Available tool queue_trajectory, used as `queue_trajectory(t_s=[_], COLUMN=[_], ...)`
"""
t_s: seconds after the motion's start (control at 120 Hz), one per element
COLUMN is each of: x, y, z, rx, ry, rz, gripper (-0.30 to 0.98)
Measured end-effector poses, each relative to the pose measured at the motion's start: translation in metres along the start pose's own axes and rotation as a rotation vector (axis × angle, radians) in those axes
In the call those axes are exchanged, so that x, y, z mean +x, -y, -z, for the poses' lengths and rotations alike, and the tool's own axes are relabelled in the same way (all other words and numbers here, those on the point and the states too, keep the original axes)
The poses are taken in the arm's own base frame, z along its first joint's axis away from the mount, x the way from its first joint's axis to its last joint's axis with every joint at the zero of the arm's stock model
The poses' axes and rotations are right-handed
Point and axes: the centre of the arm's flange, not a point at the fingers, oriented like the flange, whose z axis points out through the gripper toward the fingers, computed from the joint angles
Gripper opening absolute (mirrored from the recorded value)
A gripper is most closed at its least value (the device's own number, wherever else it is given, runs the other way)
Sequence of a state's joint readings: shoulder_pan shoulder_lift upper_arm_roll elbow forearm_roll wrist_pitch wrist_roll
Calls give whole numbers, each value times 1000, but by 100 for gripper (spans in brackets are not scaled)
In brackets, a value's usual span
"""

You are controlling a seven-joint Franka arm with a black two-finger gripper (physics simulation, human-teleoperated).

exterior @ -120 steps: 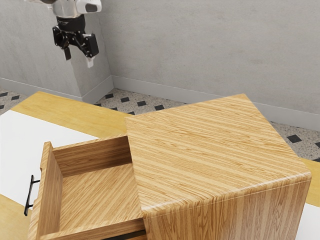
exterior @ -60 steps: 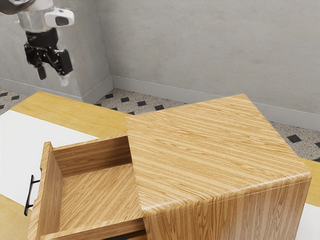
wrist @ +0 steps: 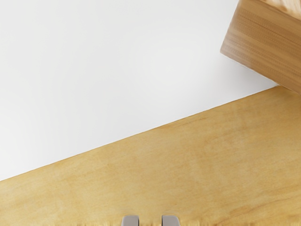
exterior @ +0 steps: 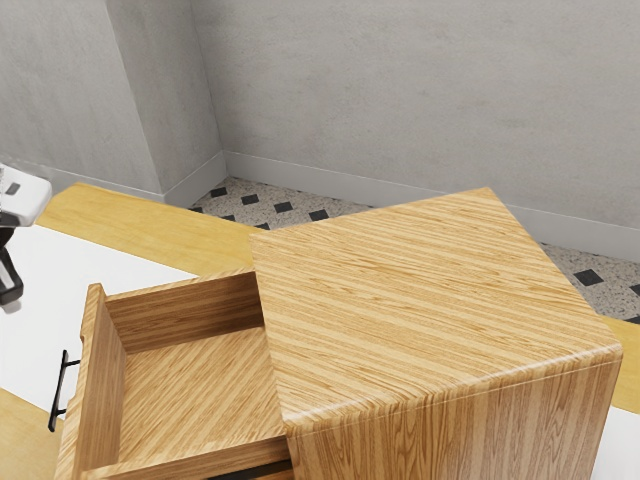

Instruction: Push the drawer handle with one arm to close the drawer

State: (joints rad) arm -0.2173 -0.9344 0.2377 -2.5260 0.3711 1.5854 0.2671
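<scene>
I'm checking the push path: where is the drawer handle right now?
The black handle is low at the exterior view's left, on the outer face of the open drawer's front, facing away from the cabinet.

Gripper [exterior: 9, 268] at exterior view's left edge, 2 fingers [wrist: 130, 221] apart

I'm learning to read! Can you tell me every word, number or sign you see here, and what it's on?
There are none that can be read.
The cabinet, drawer, black handle and table show no writing.
The small grey patch on the arm's white housing shows no letters I can make out.
</scene>
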Motion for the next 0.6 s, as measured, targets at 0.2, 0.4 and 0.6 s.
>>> queue_trajectory(t_s=[0.2,0.4,0.6], x=[-14,-19,-14], y=[-19,-34,-64], z=[-38,-44,-36], rx=[-15,-62,-77], ry=[16,-5,-20], rz=[-115,-179,-250], gripper=[-8,-9,-10])
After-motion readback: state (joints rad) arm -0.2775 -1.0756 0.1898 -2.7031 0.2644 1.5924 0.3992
